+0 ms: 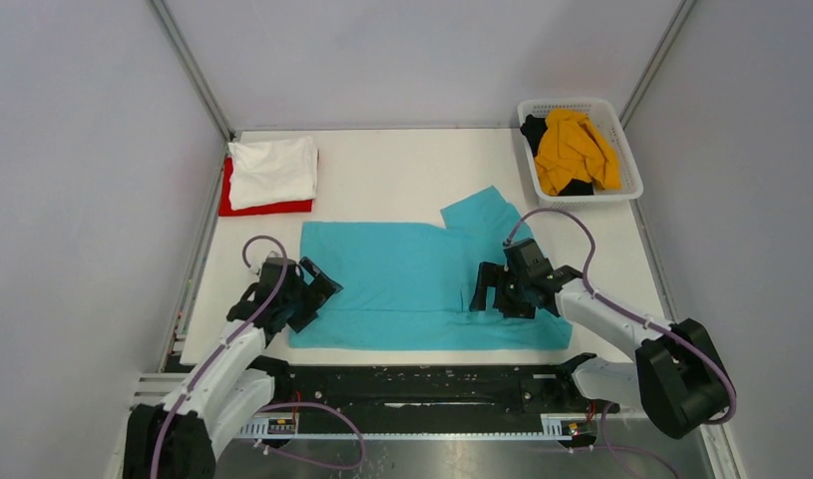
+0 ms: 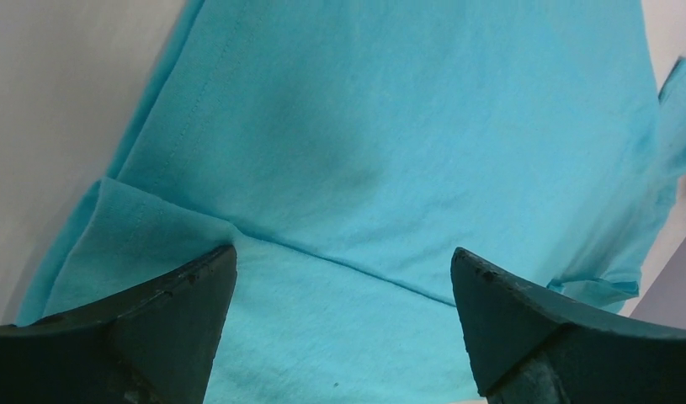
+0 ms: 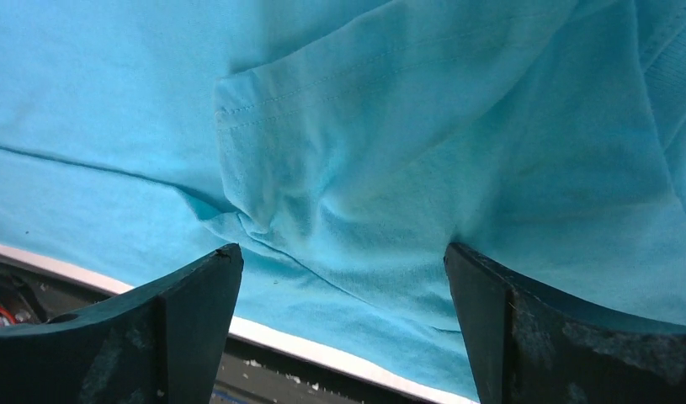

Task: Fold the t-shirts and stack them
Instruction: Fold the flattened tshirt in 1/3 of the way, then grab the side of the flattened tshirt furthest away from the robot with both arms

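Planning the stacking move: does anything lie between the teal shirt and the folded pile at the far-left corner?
Nothing visible does; only bare table lies between the teal shirt and the folded pile.

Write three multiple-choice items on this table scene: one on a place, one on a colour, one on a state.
1. Where does the basket stand?
A) near-left corner
B) far-right corner
C) middle

2. What colour is the top shirt of the folded stack?
A) white
B) teal
C) black

3. How are the left gripper and right gripper?
A) both shut on cloth
B) one open, one shut
C) both open

Answers: 1 B, it sits at the far right in the top view. 2 A, white lies over a red shirt. 3 C, each wrist view shows fingers spread apart over the teal shirt.
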Tool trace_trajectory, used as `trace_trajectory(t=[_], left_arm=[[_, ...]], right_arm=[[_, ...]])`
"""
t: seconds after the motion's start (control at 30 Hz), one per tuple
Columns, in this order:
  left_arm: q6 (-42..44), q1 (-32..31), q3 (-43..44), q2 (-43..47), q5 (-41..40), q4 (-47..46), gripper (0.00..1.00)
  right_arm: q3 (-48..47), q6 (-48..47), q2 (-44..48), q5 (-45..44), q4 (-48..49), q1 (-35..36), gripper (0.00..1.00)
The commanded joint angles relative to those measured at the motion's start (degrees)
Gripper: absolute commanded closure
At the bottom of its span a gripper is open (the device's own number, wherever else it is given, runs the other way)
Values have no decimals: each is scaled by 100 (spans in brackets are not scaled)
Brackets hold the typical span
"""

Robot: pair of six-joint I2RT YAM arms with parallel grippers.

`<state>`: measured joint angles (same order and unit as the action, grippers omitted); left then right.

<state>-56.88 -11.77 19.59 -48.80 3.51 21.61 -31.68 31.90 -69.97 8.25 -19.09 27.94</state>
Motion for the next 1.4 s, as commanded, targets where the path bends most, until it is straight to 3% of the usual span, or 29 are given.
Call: trace_trajectory(t=[0.0,0.23,0.47,0.77,1.03,1.23,1.37], left_arm=[[-218,-28,-185,614,-330,1256,1],[-115,-35,-49,701,-324,979,1],[457,-27,1096,-91,-998,753,1],[1288,533,2828,-2607,-1404,-30,1],[1920,1089,5018,-5325,-832,298,14],[1981,1168,5760,-6293,-463,491,17],[1972,1169,5754,-6450,-103,480,24]], right_arm=[[508,416,268,160,-1099,74,1],[321,334,758,-131,-1232,79,0],[-361,135,978,-643,-595,74,0],[-775,-120,897,-791,1,62,0],[-640,-279,767,-767,-2,-44,1],[-629,-357,719,-632,8,-131,0],[-597,-394,779,-663,-5,-172,1]])
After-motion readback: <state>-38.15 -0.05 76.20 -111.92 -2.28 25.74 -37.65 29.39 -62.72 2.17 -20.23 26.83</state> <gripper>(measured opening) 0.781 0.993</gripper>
